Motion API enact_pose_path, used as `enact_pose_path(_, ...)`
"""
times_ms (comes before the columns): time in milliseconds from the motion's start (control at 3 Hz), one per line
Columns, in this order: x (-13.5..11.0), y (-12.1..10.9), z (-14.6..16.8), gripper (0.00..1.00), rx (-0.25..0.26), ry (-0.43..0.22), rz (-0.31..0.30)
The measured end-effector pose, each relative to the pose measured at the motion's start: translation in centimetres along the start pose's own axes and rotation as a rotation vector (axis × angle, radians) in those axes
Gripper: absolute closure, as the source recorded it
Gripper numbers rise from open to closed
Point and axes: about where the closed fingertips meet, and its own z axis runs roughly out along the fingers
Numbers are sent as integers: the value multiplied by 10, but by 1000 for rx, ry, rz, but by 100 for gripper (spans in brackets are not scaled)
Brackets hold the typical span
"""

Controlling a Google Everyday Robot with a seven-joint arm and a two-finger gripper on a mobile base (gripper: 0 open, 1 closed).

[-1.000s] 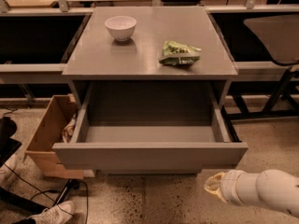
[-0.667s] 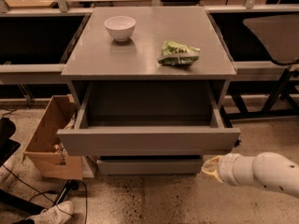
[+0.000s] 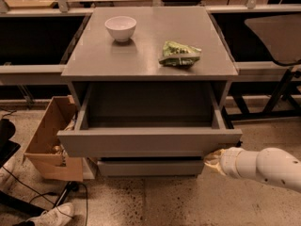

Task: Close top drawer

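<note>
The top drawer (image 3: 149,142) of the grey cabinet (image 3: 150,55) stands partly pulled out, its plain front facing me and its inside empty. A lower drawer front (image 3: 148,166) shows beneath it. My gripper (image 3: 213,160) is at the end of the white arm (image 3: 263,167) coming in from the lower right. It sits just under the right end of the top drawer's front, close to or touching it.
A white bowl (image 3: 121,28) and a green crumpled bag (image 3: 179,53) lie on the cabinet top. An open cardboard box (image 3: 49,140) stands on the floor to the left. A shoe (image 3: 51,215) and cables lie at lower left. Dark table frames flank the cabinet.
The top drawer has slid inward from its fully pulled-out position. My gripper has moved in along with the drawer front's right end.
</note>
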Motion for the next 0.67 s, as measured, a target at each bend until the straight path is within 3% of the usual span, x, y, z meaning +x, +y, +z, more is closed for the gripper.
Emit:
enact_pose_path(333, 0, -10, 5, 100, 13, -19, -16)
enact_pose_path(667, -3, -36, 13, 100, 43, -51, -39)
